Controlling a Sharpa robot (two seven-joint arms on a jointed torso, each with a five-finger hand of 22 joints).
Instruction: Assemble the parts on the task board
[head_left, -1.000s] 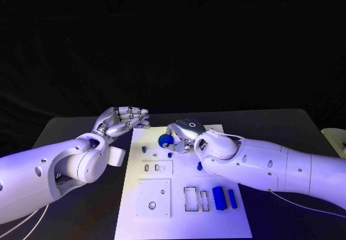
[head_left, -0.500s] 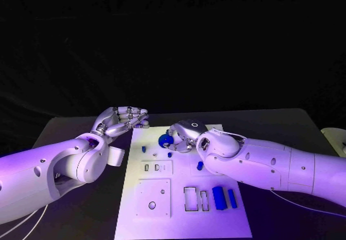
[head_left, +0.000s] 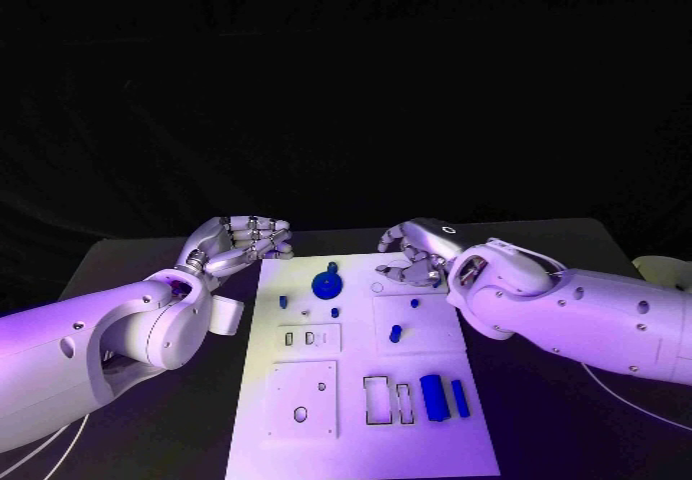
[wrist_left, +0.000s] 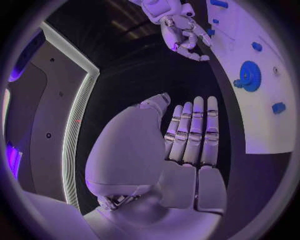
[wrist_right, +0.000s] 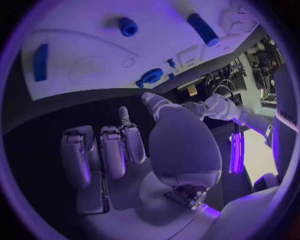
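White task board (head_left: 361, 420) mid-table, no legible writing, blue gear (head_left: 327, 284) lying at its far end, my left hand (head_left: 238, 243) empty with fingers nearly straight, beside the board, my right hand (head_left: 415, 252) empty with fingers loosely apart, above the far edge.

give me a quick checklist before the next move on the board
1. Right hand empty: ok, it holds nothing and hovers at the board's far edge.
2. Left hand empty: ok, fingers nearly straight, on nothing, off the board's far left corner.
3. Gear on the board: ok, apart from both hands.
4. Gear fully seated: cannot tell.
5. Two blue bars lying near the slots: ok, untouched.
6. Small peg mid-board free to reach: ok.
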